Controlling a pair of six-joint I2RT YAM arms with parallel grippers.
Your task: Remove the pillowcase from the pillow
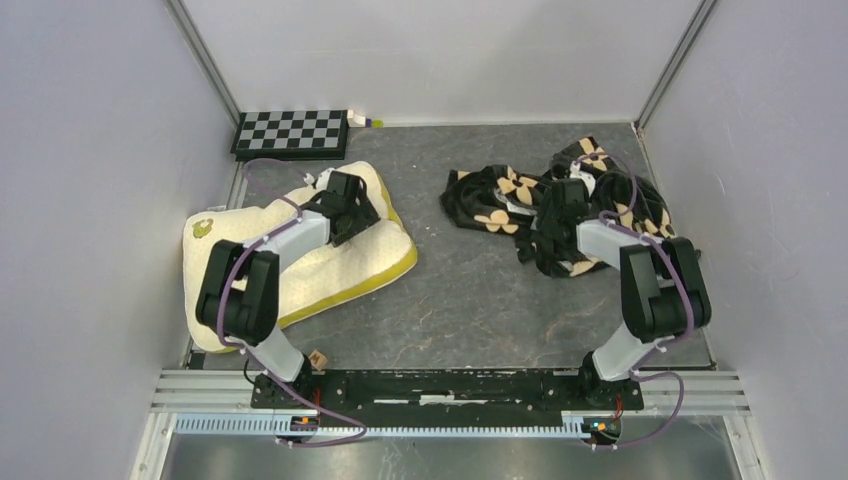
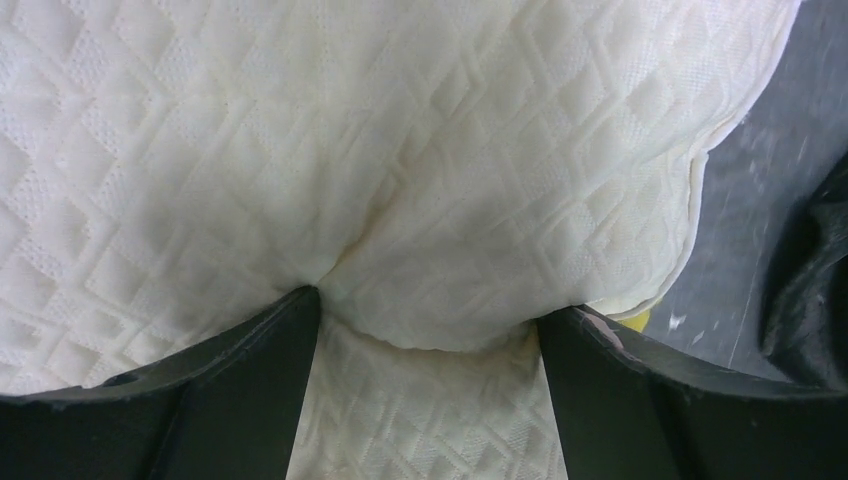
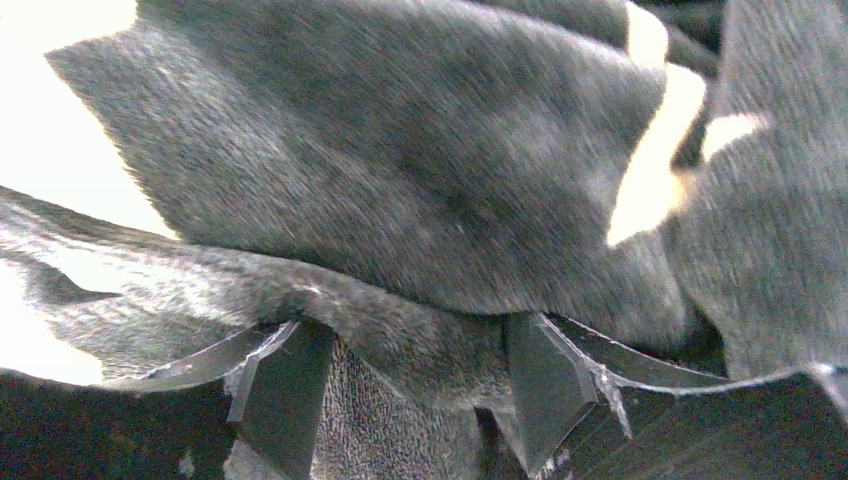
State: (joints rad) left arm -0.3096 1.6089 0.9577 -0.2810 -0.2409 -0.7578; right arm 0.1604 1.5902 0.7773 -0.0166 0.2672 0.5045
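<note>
The pillow [image 1: 372, 255] is cream-white and quilted with a yellow-olive side band, and it lies bare at the left of the table. My left gripper [image 1: 348, 203] presses down on its far part. In the left wrist view the gripper [image 2: 425, 320] has its jaws wide apart, with a fold of the pillow [image 2: 400, 130] bulging between them. The pillowcase [image 1: 490, 205] is black velvet with tan flowers, and it lies crumpled at the right, apart from the pillow. My right gripper [image 1: 557, 208] sits in that heap. In the right wrist view the gripper [image 3: 415, 340] is open, with the pillowcase [image 3: 400, 150] draped over its fingers.
A black-and-white checkerboard [image 1: 292, 132] lies at the back left, with a small yellow-green object [image 1: 375, 122] beside it. A small wooden cube [image 1: 317, 358] sits near the left arm's base. Grey walls close in on the left, back and right. The dark grey tabletop [image 1: 470, 290] lies between the pillow and the pillowcase.
</note>
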